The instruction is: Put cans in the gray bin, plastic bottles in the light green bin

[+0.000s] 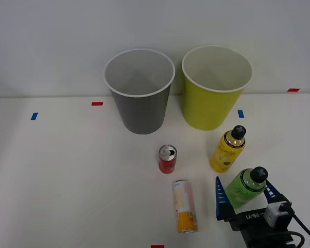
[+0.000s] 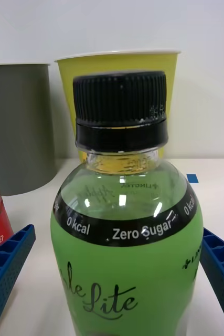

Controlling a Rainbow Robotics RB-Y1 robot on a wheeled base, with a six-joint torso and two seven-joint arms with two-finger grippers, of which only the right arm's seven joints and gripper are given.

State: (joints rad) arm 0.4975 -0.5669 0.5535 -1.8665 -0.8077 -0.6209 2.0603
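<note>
Jaws of the right gripper [image 1: 243, 198] stand wide open, one blue ribbed finger [image 2: 7, 273] on each side of the upright bright green plastic bottle with a black cap [image 1: 246, 186], apparently not yet touching it. Beyond it stands the yellow black-capped bottle [image 1: 228, 150], then the yellow-green cup-shaped bin [image 1: 215, 87]. Left of the jaws are the short red can [image 1: 167, 159] and the cream-and-orange slim can [image 1: 184, 205], with the dark gray bin [image 1: 140, 91] behind, all on a white table [image 1: 67, 175] against a pale wall.

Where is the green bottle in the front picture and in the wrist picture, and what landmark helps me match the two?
Front view: the green bottle stands low on the right, between the right gripper's open blue fingers.
Right wrist view: the green bottle looms centrally in the foreground.
Shared landmark: the light green bin, standing behind the bottle.
</note>
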